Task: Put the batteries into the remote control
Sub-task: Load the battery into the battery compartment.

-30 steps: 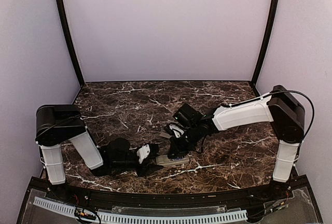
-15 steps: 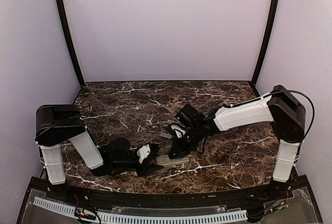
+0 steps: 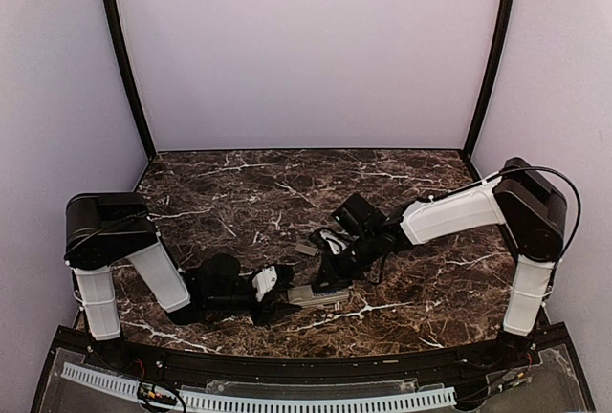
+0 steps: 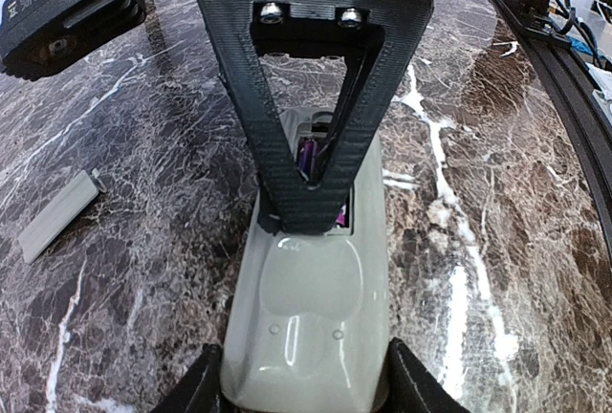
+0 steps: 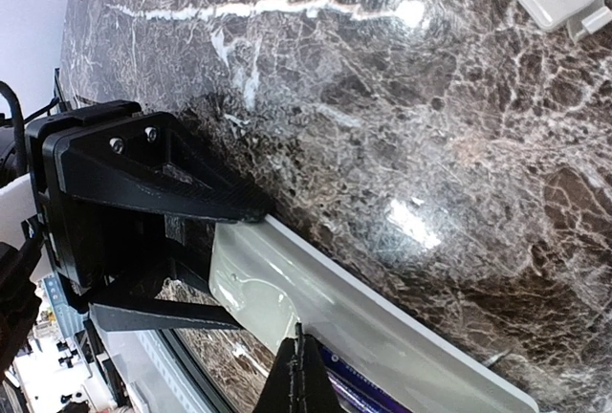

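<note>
Nearest the arm bases, the left hand (image 4: pixel 306 386) pinches the rounded near end of the remote control (image 4: pixel 306 317), one finger on each flank. That grip looks meant to brace it, so it does not slide on the slick marble table (image 4: pixel 497 193) while the other arm works on it. The remote lies face down, grey-beige back up, low in the middle of the table and pointing lengthways away from the left hand, with its battery bay open.

Just beyond that grip, the right hand (image 5: pixel 299 367) comes down steeply from the far right. Its fingers look pressed together into one narrow point, and nothing is visible between them. That point is inside the open bay, on or right against the batteries (image 4: pixel 308 157). A narrow tip suits a narrow slot, and I judge it is pushing a cell down into its seat rather than carrying one.

Purple shows in two spots in the bay, one on each side of the black finger. That is probably both cells already in the compartment, though the finger hides too much to be sure they are two separate ones.

Further out, behind the remote and well clear of both hands, lies the grey cover (image 4: pixel 57 214), flat on the marble and not yet fitted.

The count is two hands, one remote, one cover, and most likely two batteries, with no loose cells visible elsewhere
</note>
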You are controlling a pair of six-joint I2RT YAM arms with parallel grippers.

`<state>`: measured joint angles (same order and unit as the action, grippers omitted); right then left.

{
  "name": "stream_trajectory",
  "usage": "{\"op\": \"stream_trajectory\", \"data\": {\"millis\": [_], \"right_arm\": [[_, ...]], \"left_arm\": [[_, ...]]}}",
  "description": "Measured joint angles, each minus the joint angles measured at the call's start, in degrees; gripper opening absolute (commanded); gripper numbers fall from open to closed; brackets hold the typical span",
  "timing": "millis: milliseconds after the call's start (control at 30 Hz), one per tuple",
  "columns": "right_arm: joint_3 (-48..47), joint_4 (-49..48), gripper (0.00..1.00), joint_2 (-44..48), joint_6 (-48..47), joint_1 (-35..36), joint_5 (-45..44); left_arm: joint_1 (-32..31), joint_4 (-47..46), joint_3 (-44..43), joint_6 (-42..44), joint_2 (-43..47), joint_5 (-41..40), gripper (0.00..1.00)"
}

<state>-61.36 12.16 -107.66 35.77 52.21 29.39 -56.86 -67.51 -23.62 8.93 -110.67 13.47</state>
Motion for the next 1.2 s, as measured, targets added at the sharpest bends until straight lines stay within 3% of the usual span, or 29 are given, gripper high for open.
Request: {"op": "stream_trajectory", "data": {"millis": [333, 767, 833, 933, 967, 1100, 1133, 1200], "right_arm": [[-3.48, 6.4, 0.0, 2.05, -2.82, -1.99, 0.57], [-0.87, 6.78, 0.0, 0.98, -2.27, -2.03, 1.25], [-0.92, 6.67, 0.0, 0.94, -2.45, -2.05, 1.36], [-2.12, 8.44, 0.0, 0.94, -3.48, -2.05, 0.57], [-2.69, 9.29, 0.02, 0.94, -3.91, -2.05, 0.2], [-7.34, 14.21, 0.27, 1.18, -6.8, -2.05, -2.78], [-9.07, 15.3, 0.35, 1.44, -7.76, -2.05, -3.87], [-12.35, 17.73, 0.52, 1.81, -10.08, -2.05, -5.99]], "left_arm": [[0.0, 0.28, -0.02, 0.13, 0.13, 0.0, 0.34], [-0.04, 0.92, -0.15, 0.11, 0.46, -0.11, 0.36], [-0.04, 1.11, -0.15, 0.11, 0.63, -0.28, 0.38], [-0.11, 1.09, -0.11, 0.09, 0.68, -0.48, 0.5], [-0.24, 1.09, -0.07, 0.07, 0.7, -0.52, 0.54], [-0.66, 1.14, 0.11, -0.61, 1.03, -0.92, 0.71], [-0.81, 1.29, 0.17, -1.03, 1.22, -1.16, 0.85], [-1.07, 2.14, 0.33, -1.31, 1.97, -2.08, 0.94]]}}
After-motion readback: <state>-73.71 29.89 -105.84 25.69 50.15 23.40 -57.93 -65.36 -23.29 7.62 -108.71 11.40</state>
